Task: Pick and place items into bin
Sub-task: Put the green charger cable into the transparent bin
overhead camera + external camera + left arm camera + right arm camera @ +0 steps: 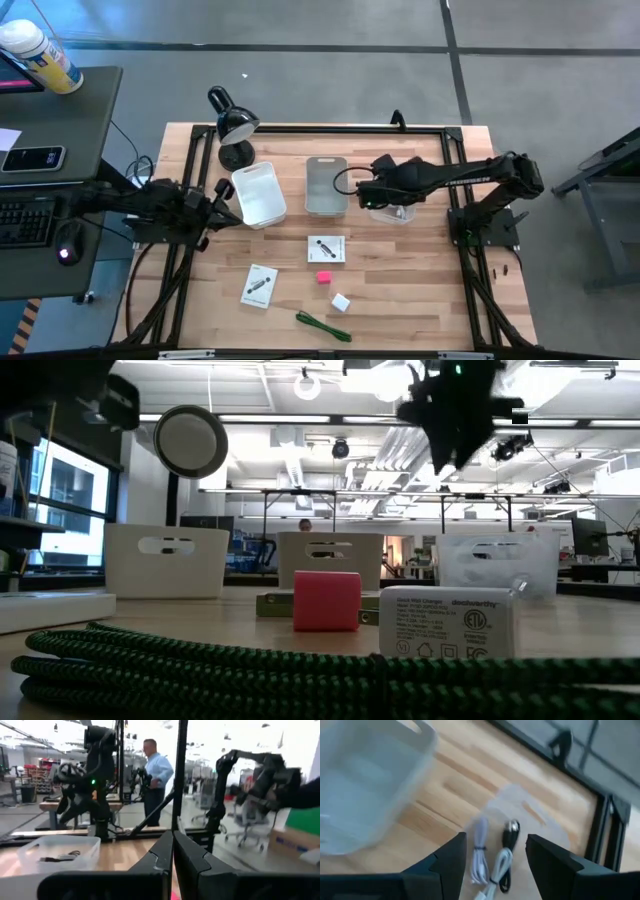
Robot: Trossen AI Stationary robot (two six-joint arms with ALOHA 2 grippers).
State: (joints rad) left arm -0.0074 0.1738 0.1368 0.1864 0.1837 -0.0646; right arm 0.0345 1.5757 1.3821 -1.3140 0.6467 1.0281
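Observation:
My right gripper (385, 198) hangs open above the clear bin (398, 212) at the table's right; in its wrist view the fingers (451, 855) stand apart over a white cord (480, 851) and a black cord (509, 836) lying on the bin's floor. My left gripper (220, 200) is shut, raised at the left beside the white bin (258, 192), holding nothing. On the table's near half lie two white packets (326, 248) (259, 285), a pink cube (323, 277), a white cube (341, 301) and a green cord (322, 325).
A grey bin (326, 185) stands between the white and clear bins. A black desk lamp (232, 125) stands at the far left corner. A black frame (455, 180) edges the table. A person (156, 770) stands in the room beyond.

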